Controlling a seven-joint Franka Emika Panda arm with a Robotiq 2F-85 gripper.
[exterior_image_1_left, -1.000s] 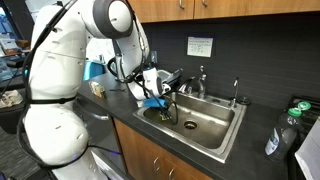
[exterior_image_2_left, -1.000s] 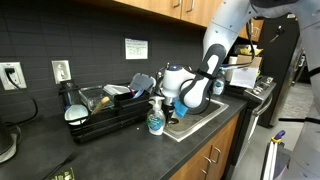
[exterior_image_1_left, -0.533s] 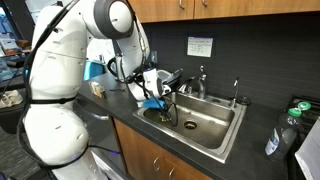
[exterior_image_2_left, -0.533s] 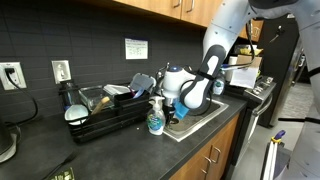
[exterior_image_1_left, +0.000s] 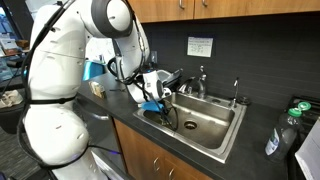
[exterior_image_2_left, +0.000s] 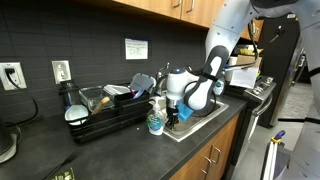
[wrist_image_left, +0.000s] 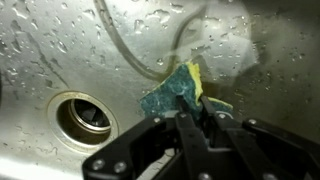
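Observation:
My gripper (wrist_image_left: 197, 108) is shut on a sponge (wrist_image_left: 178, 90) with a blue-green scrub face and a yellow body. It holds the sponge just above the wet steel floor of the sink (wrist_image_left: 60, 50), close to the round drain (wrist_image_left: 84, 116). In both exterior views the arm reaches down into the sink at its near end, and a blue piece of the hand shows at the gripper (exterior_image_2_left: 176, 117). The reflection of my cable (wrist_image_left: 120, 45) curves across the wrist view behind the sponge.
The steel sink (exterior_image_1_left: 215, 128) is set in a dark counter with a faucet (exterior_image_1_left: 200, 80) behind it. A black dish rack (exterior_image_2_left: 100, 112) with dishes stands beside the sink, and a soap bottle (exterior_image_2_left: 156, 120) stands at the sink's edge. A plastic bottle (exterior_image_1_left: 283, 132) stands further along the counter.
The gripper with the sponge has dropped a little lower into the sink; otherwise the scene is the same.

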